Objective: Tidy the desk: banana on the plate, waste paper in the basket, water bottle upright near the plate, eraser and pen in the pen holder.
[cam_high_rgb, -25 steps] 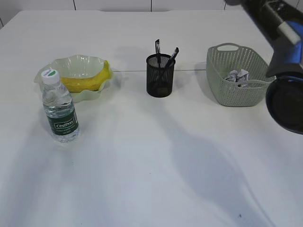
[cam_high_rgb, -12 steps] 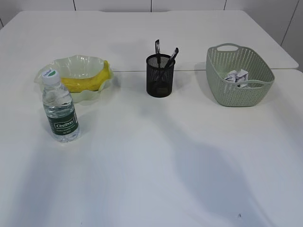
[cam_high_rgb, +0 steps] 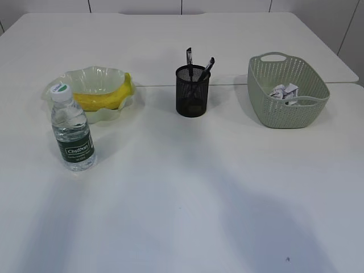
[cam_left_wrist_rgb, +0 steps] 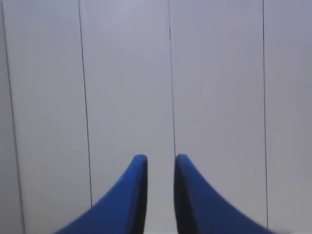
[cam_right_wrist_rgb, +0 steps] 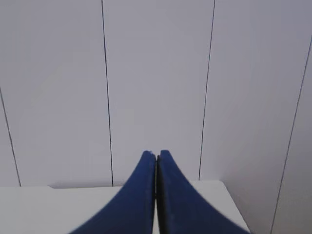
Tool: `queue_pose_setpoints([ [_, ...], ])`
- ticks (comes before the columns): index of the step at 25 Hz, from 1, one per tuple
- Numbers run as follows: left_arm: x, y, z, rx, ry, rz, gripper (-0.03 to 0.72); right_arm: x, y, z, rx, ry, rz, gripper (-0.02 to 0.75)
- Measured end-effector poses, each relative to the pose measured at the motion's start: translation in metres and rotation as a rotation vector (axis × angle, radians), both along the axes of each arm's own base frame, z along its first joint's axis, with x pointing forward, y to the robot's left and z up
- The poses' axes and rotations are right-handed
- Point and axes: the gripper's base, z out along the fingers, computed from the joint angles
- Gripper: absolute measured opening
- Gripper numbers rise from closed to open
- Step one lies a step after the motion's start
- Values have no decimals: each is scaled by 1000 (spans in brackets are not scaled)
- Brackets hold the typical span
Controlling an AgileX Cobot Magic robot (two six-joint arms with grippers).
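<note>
In the exterior view a yellow banana (cam_high_rgb: pixel 105 98) lies in the pale green plate (cam_high_rgb: pixel 91 73) at the left. The water bottle (cam_high_rgb: pixel 72 129) stands upright just in front of that plate. Two pens (cam_high_rgb: pixel 205 69) stick out of the black mesh pen holder (cam_high_rgb: pixel 193 94). The eraser is hidden. Crumpled waste paper (cam_high_rgb: pixel 284 91) lies inside the green basket (cam_high_rgb: pixel 267 111). Neither arm shows in the exterior view. My left gripper (cam_left_wrist_rgb: pixel 161 157) faces a panelled wall, its blue fingers a narrow gap apart with nothing between them. My right gripper (cam_right_wrist_rgb: pixel 156 153) is shut and empty.
The white table (cam_high_rgb: pixel 187 187) runs wide in front of the objects. A seam (cam_high_rgb: pixel 159 85) between two tabletops crosses behind the pen holder. In the right wrist view the table's far edge (cam_right_wrist_rgb: pixel 48 186) meets the wall.
One second ago the right arm filled the right edge of the exterior view; it has since left that view. The objects on the table have not moved.
</note>
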Motion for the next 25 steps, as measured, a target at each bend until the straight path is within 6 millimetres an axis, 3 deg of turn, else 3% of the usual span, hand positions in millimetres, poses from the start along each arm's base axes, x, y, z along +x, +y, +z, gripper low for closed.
queue_pose_setpoints([
  [5,-41,1,15,-18,-91,82,1,-64,-21,44,-27,-101,45,-11],
  [11,-77,1,24,-48,-171,150,-25,-150,-49,83,-27,-229,106,-11],
  [19,-98,-7,30,-56,-231,87,-25,-249,-85,95,-18,-227,148,-11],
  [25,-107,-18,33,-53,-268,-25,-25,-324,-103,102,-58,-357,250,-11],
])
